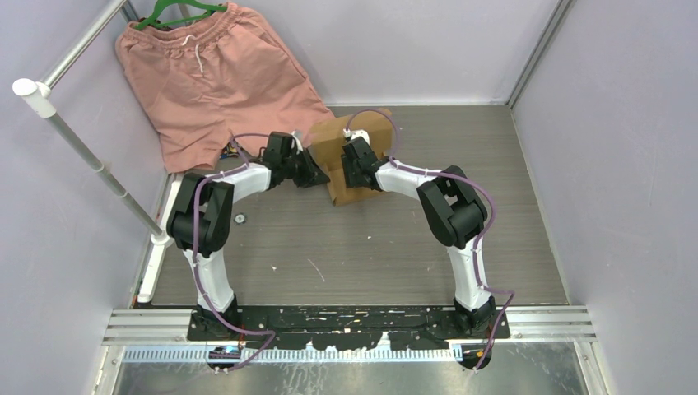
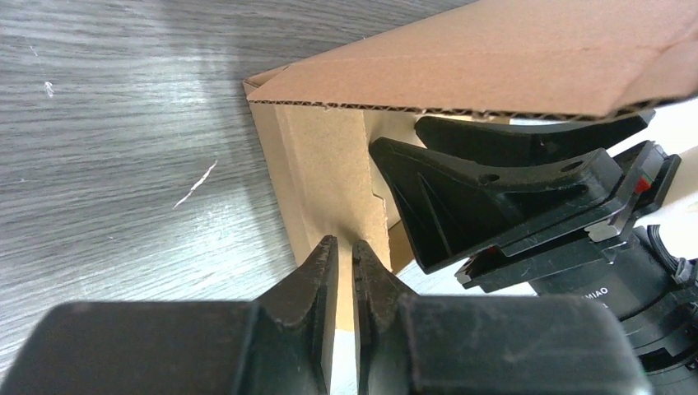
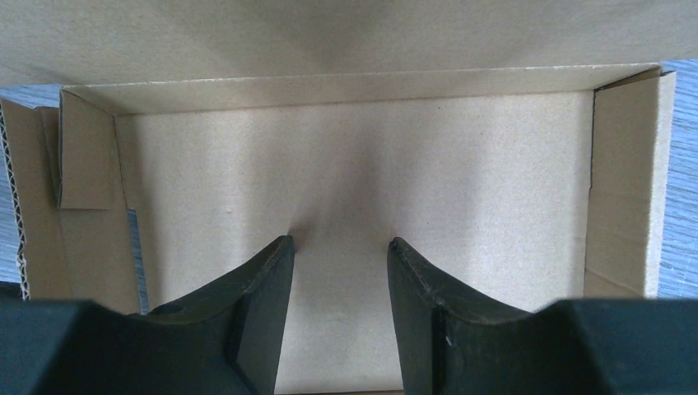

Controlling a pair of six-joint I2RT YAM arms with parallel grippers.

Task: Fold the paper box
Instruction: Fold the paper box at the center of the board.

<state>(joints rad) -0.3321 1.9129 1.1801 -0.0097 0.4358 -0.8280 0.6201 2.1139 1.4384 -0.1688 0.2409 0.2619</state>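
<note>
The paper box (image 1: 339, 141) is brown corrugated cardboard, partly folded, at the far middle of the table. My right gripper (image 1: 355, 171) is open inside it. In the right wrist view its fingertips (image 3: 284, 247) rest on the box's inner floor (image 3: 362, 164), with low walls raised left, right and far. My left gripper (image 1: 315, 174) is at the box's left side. In the left wrist view it (image 2: 346, 245) is shut to a thin slit, tips against a side flap (image 2: 325, 173), nothing held between them. A large flap (image 2: 494, 66) overhangs the right gripper's black fingers (image 2: 494, 189).
Salmon-pink shorts (image 1: 214, 78) hang on a green hanger at the far left, reaching down to the table near the left arm. A white rail (image 1: 82, 148) runs along the left wall. A small ring (image 1: 239, 218) lies on the grey table (image 1: 370, 255).
</note>
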